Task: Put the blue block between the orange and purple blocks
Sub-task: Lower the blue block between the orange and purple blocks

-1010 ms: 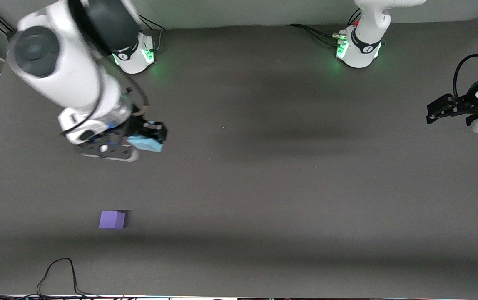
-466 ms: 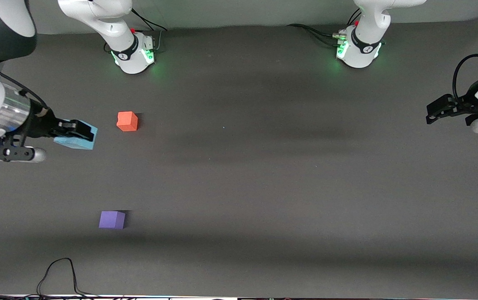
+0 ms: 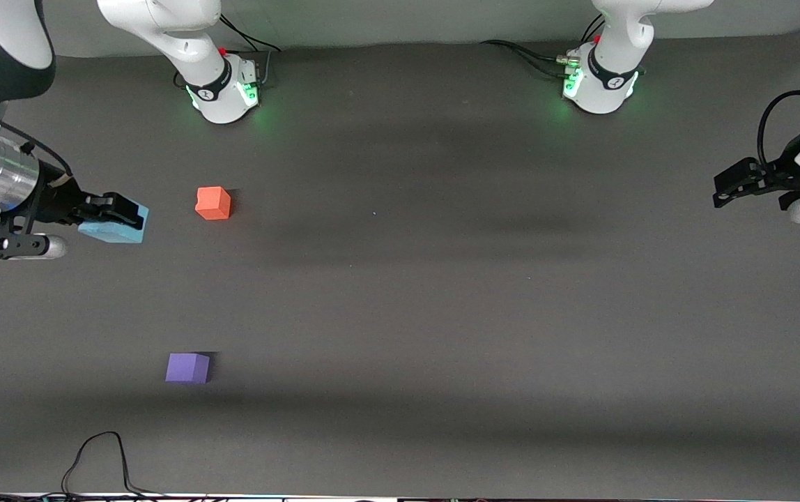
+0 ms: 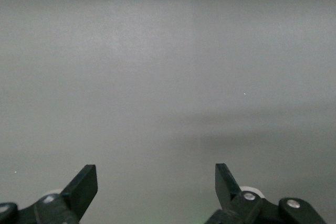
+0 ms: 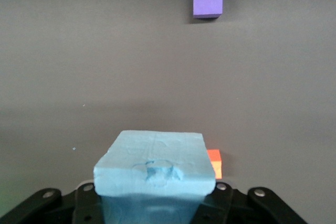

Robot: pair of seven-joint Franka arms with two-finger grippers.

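Orange block (image 5: 214, 163) in full view of the front camera.

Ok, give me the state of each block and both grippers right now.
blue block: held in the right gripper, off the table, toward the right arm's end.
right gripper: shut on the blue block.
orange block: resting on the table, untouched.
purple block: resting on the table, nearer the front camera than the orange block.
left gripper: open, empty, waiting at the left arm's end of the table.
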